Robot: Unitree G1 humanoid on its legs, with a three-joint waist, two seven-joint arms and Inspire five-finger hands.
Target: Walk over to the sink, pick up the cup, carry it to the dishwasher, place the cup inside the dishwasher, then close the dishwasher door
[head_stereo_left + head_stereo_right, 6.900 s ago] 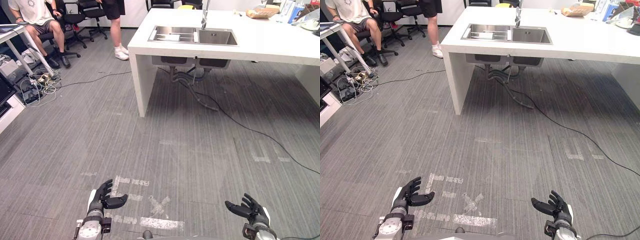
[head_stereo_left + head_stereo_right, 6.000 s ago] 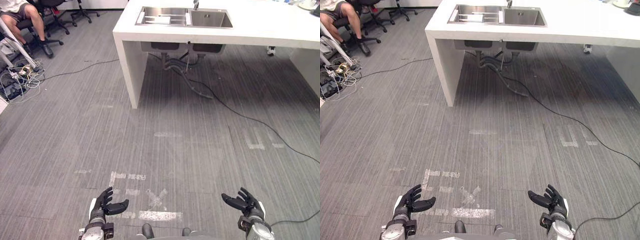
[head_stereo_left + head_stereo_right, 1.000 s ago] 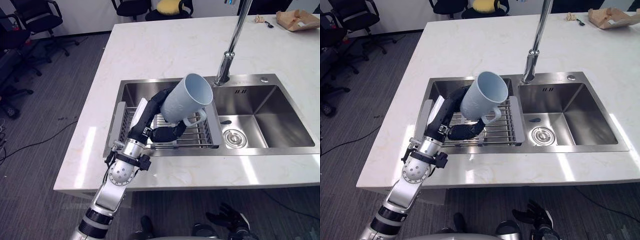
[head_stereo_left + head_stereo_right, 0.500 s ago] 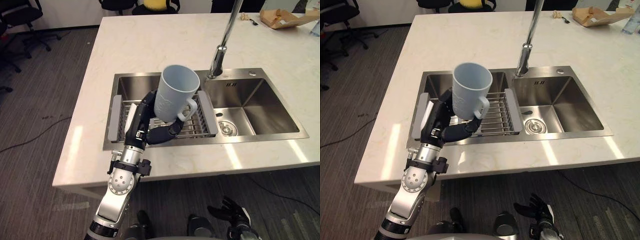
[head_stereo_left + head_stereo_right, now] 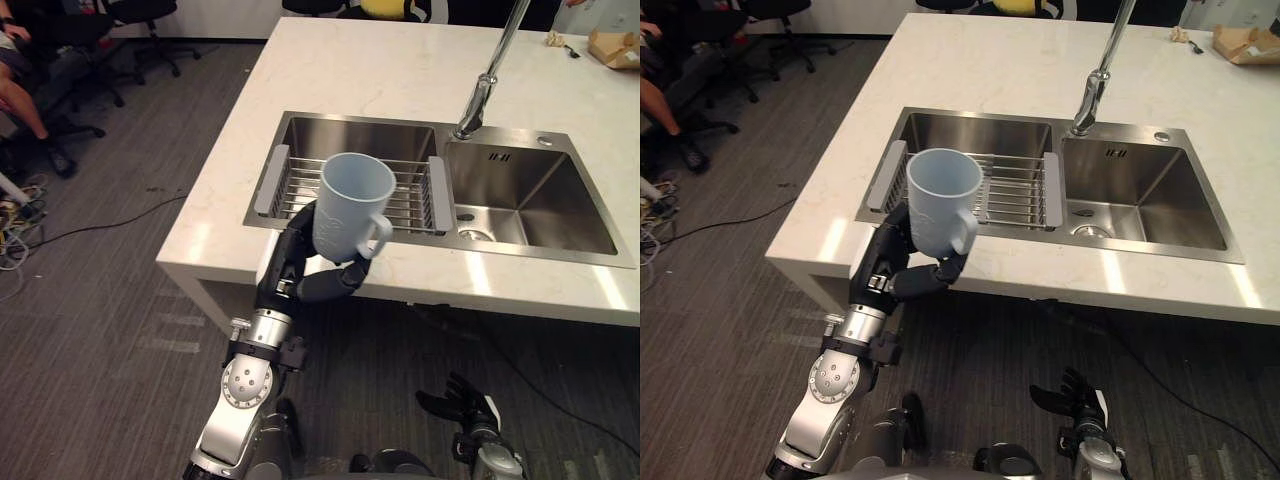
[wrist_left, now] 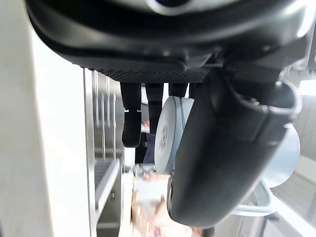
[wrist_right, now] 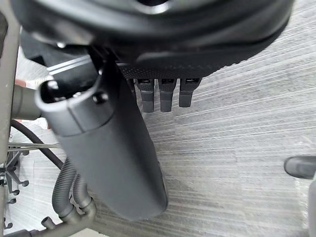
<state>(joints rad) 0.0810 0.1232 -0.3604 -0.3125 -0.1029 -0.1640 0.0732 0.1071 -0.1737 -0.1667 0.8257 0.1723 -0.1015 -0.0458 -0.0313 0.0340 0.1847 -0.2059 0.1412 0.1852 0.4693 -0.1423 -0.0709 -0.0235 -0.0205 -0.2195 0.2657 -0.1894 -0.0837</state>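
My left hand (image 5: 298, 268) is shut on a pale blue cup (image 5: 352, 205), which stands upright with its mouth up and its handle toward my right. The cup hangs over the front edge of the white counter (image 5: 380, 70), just before the steel sink (image 5: 530, 205) and its wire rack (image 5: 400, 195). In the left wrist view the cup (image 6: 168, 133) sits between the thumb (image 6: 222, 158) and the curled fingers (image 6: 131, 129). My right hand (image 5: 468, 405) hangs low over the floor, open, its straight fingers (image 7: 165, 98) showing in the right wrist view.
A tall faucet (image 5: 485, 85) rises between the two basins. A brown paper bag (image 5: 615, 45) lies at the counter's far right. Office chairs (image 5: 150, 20), a seated person's leg (image 5: 20, 100) and floor cables (image 5: 15, 240) are at the left. Grey carpet runs left of the counter.
The whole view has shifted, with the counter now further right and away. The cup stays in my left hand, now over the counter's front edge instead of over the rack.
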